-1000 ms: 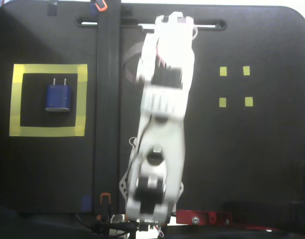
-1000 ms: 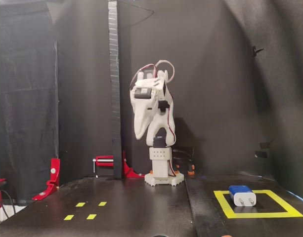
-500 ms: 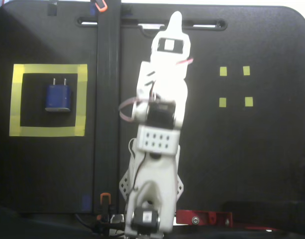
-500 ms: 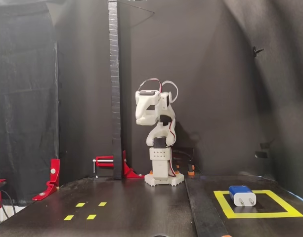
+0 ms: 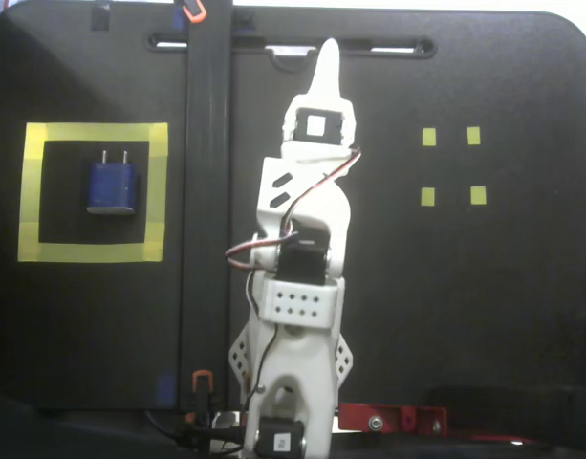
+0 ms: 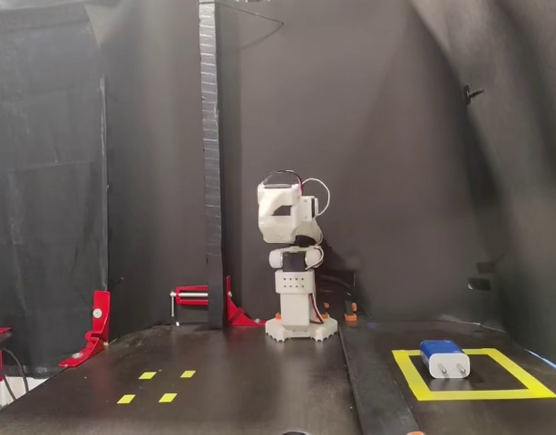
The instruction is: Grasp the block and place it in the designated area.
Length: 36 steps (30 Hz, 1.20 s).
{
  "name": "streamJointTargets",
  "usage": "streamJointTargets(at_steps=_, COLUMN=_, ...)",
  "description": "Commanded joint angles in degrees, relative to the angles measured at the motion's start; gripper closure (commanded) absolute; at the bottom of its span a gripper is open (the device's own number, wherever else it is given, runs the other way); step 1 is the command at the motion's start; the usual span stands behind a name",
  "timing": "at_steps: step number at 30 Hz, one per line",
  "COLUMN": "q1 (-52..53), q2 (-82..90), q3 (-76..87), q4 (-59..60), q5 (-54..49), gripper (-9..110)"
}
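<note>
**Block is home; little left to spoil**

From above: the block [image 5: 112,185] lies inside the area [image 5: 92,251], prongs pointing toward the top of the picture, clear of the tape on all sides. The arm [image 5: 297,287] runs up the middle of the surface [image 5: 484,306], well apart from the block. The tool [image 5: 327,59] shows as a single narrow tip with no gap visible, and it carries nothing. The four small markers [image 5: 452,165] sit on the right, bare.

From the front: the block [image 6: 443,359] rests flat within the area [image 6: 423,391], just off its near tape edge. The arm [image 6: 291,272] is folded over its base; I cannot tell the tool's state here.

The placement looks done. The chief risk I see is a fresh sweep toward the area nudging the block onto the tape. The loose wire loops on the arm could also snag while it folds.
</note>
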Motion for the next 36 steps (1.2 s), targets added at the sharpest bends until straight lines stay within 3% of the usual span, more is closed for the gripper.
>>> streamJointTargets(at_steps=1, q1=-0.53, q2=1.76, q3=0.53, q4=0.35, q5=0.35, gripper=102)
streamJointTargets(at_steps=9, q1=-1.05, q2=4.48, q3=5.98, q4=-0.18, q5=0.35, gripper=102)
streamJointTargets(at_steps=14, q1=-1.05, q2=4.48, q3=15.91, q4=-7.82, q5=0.35, gripper=102)
streamJointTargets(at_steps=27, q1=-2.81, q2=4.57, q3=16.61, q4=15.29, q5=-3.34, gripper=102)
streamJointTargets(at_steps=36, q1=-3.08, q2=4.57, q3=16.61, q4=24.61, q5=-3.16, gripper=101)
